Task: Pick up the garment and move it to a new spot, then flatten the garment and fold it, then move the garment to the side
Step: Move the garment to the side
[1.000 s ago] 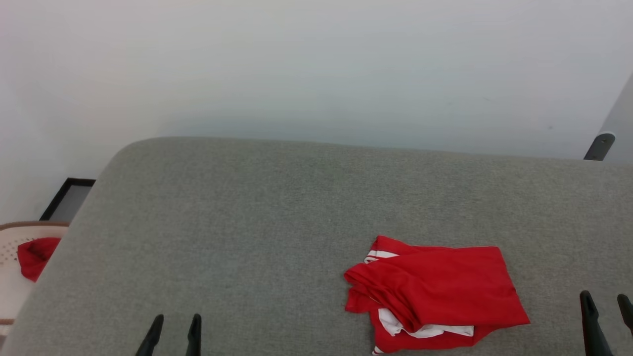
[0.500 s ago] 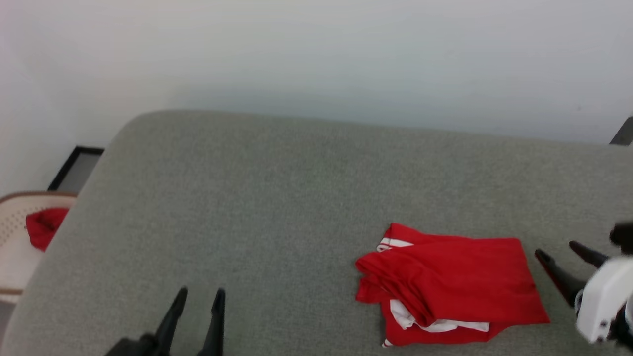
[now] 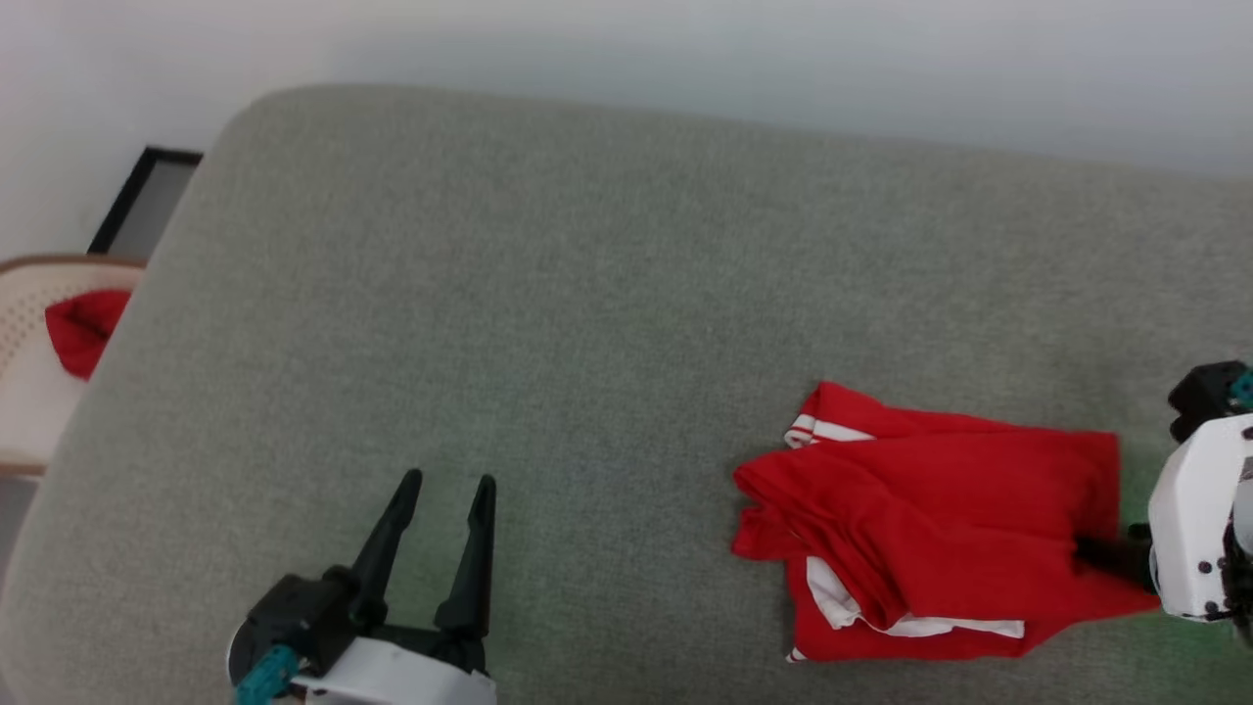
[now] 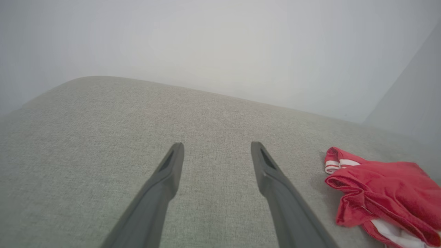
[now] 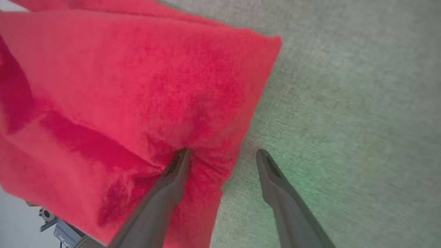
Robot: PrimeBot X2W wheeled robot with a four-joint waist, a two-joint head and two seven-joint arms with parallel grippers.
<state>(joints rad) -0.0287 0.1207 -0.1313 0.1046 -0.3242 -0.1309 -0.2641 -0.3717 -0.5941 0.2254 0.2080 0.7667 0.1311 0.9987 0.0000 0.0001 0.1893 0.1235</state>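
The garment point(image 3: 930, 509) lies loosely bundled at about 4 o'clock on the grey upholstered surface point(image 3: 587, 294). The main risk is a shallow pinch. The right gripper point(image 5: 223, 151) straddles the garment's edge with its fingers spread wide, one fingertip point(image 5: 179, 162) dimpling the red cloth and the other on bare upholstery. If they close here, they may catch only the top layer, and the lift could then unroll the bundle or let it slip free. How many layers lie under that fingertip is hard to tell. The shirt is bright red and soft, creased in overlapping folds, with white striped sleeve ends showing at its 11 and 6 o'clock sides. The left gripper point(image 3: 448, 478), its fingers wide and empty, hovers at 7 o'clock, well apart.
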